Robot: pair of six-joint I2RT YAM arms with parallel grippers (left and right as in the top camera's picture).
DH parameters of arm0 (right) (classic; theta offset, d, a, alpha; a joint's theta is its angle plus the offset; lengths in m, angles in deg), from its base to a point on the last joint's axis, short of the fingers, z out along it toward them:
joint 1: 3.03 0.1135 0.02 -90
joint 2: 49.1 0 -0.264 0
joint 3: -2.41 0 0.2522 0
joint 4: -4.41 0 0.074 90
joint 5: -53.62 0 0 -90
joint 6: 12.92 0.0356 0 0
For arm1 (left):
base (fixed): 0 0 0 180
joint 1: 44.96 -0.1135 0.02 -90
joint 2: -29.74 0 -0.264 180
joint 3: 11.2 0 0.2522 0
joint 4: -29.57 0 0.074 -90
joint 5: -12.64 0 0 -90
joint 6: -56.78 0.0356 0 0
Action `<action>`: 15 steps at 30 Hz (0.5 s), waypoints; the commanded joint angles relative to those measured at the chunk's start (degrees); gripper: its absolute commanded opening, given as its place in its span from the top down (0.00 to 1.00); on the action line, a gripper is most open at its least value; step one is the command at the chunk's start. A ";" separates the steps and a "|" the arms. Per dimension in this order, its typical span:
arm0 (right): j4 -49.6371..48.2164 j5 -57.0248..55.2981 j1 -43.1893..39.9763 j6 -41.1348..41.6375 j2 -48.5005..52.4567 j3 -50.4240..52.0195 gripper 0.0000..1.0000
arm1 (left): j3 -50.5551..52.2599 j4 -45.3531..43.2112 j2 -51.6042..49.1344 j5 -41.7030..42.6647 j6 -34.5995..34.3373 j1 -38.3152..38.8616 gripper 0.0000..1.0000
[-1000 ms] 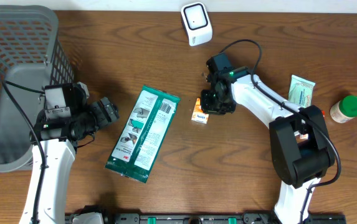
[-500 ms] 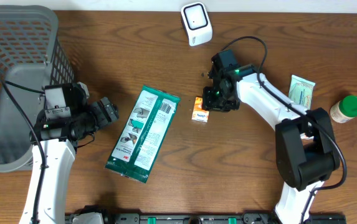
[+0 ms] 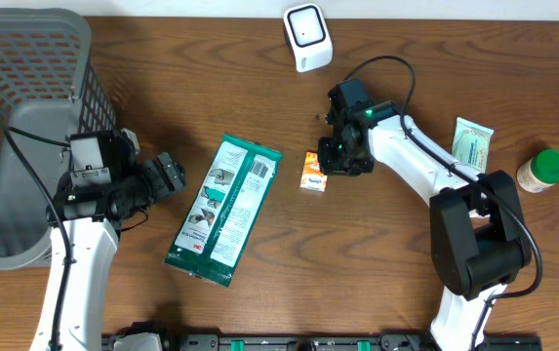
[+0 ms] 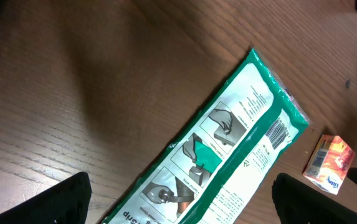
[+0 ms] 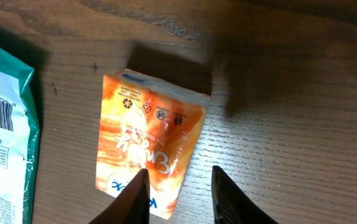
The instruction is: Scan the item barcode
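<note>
The white scanner [image 3: 306, 36] stands at the back of the table. A small orange packet [image 3: 312, 173] lies flat in the middle; in the right wrist view the orange packet [image 5: 147, 149] sits just ahead of my right gripper [image 5: 180, 174]. Its jaws stand a little apart, open over the packet's near right corner and gripping nothing. My right gripper [image 3: 342, 156] hovers just right of the packet. A long green-and-white package [image 3: 223, 210] lies flat with its barcode [image 4: 278, 132] facing up. My left gripper [image 4: 184, 208] is wide open to the left of it, holding nothing.
A grey mesh basket [image 3: 25, 117] fills the left side, beside my left arm. A pale green sachet [image 3: 472, 143] and a green-lidded bottle [image 3: 542, 171] sit at the far right. The table's back edge runs just behind the scanner.
My right gripper has drawn back a little to the rear right of the orange packet, which stayed put. The left arm and green package have not moved.
</note>
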 commanded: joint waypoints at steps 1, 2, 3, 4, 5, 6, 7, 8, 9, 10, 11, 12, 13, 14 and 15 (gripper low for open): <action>-0.13 -1.33 0.28 -0.26 -1.09 0.07 0.73 | -0.35 0.17 -0.22 -0.79 -0.72 -0.52 0.07; -0.13 -1.44 0.28 -0.26 -1.09 0.07 0.73 | -0.35 0.17 -0.20 -0.79 -0.72 -0.52 0.07; -0.15 -1.51 0.28 -0.26 -1.09 0.07 0.74 | -0.35 0.17 -0.22 -0.79 -0.72 -0.52 0.07; -0.28 -1.49 0.28 -0.26 -1.09 0.09 0.75 | -0.35 0.17 -0.22 -0.79 -0.72 -0.52 0.07; -0.46 -1.49 0.28 -0.26 -1.09 0.17 0.76 | -0.35 0.17 -0.20 -0.79 -0.72 -0.52 0.07; -0.76 -1.49 0.28 -0.24 -1.09 0.33 0.78 | -0.35 0.17 -0.20 -0.79 -0.72 -0.52 0.07; -1.27 -1.49 0.28 -0.24 -1.09 0.66 0.78 | -0.35 0.17 -0.22 -0.79 -0.72 -0.52 0.07; -1.73 -1.49 0.28 -0.24 -1.09 0.98 0.79 | -0.35 0.17 -0.20 -0.79 -0.72 -0.50 0.07; -2.49 -1.49 0.28 -0.24 -1.09 1.51 0.79 | -0.35 0.17 -0.22 -0.79 -0.72 -0.52 0.07; -3.30 -1.46 0.28 -0.24 -1.09 2.10 0.79 | -0.35 0.17 -0.22 -0.79 -0.72 -0.52 0.07; -4.33 -1.46 0.28 -0.24 -1.09 2.91 0.79 | -0.35 0.17 -0.22 -0.79 -0.72 -0.52 0.07; -5.20 -1.44 0.28 0.00 -1.09 3.65 0.79 | -0.35 0.17 -0.20 -0.79 -0.72 -0.50 0.07; -6.12 -1.44 0.28 0.68 -1.09 4.52 0.79 | -0.35 0.17 -0.22 -0.79 -0.72 -0.52 0.07; -6.99 -1.44 0.28 1.29 -1.09 5.35 0.80 | -0.35 0.17 -0.20 -0.79 -0.72 -0.52 0.07; -8.92 -1.16 0.28 1.92 -1.09 6.99 0.81 | -0.35 0.17 -0.22 -0.79 -0.72 -0.50 0.07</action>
